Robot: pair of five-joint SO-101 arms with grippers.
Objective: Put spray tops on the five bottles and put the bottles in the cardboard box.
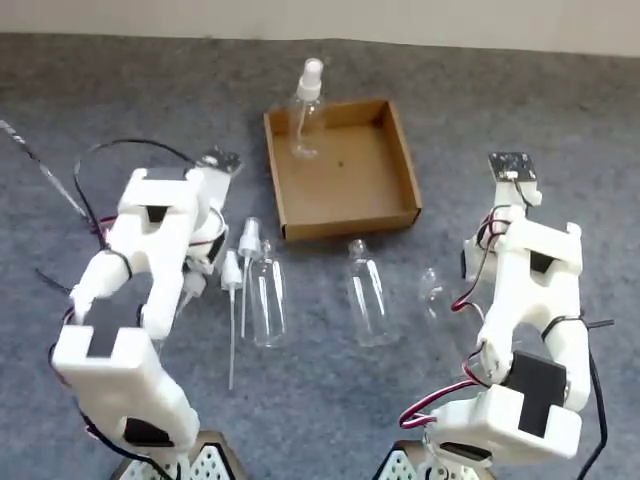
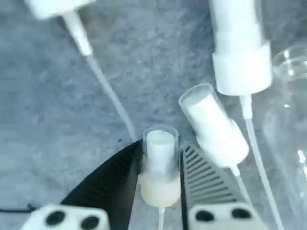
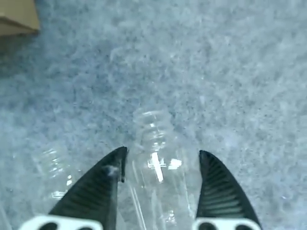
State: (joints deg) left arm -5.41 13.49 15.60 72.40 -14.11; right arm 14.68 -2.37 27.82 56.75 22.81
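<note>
Plastic spray top (image 2: 159, 184) pinched in the left claw (image 2: 161, 151) — right claw (image 3: 163, 153) spread around a clear bottle (image 3: 152, 127).

Left pincer (image 2: 161, 151) is clamped on a spray top (image 2: 160, 165); right pincer (image 3: 163, 153) hangs low, partly open.

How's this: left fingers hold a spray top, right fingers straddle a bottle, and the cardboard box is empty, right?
Wrong on the box: the high view shows one capped bottle standing in the cardboard box. The rest holds.
</note>
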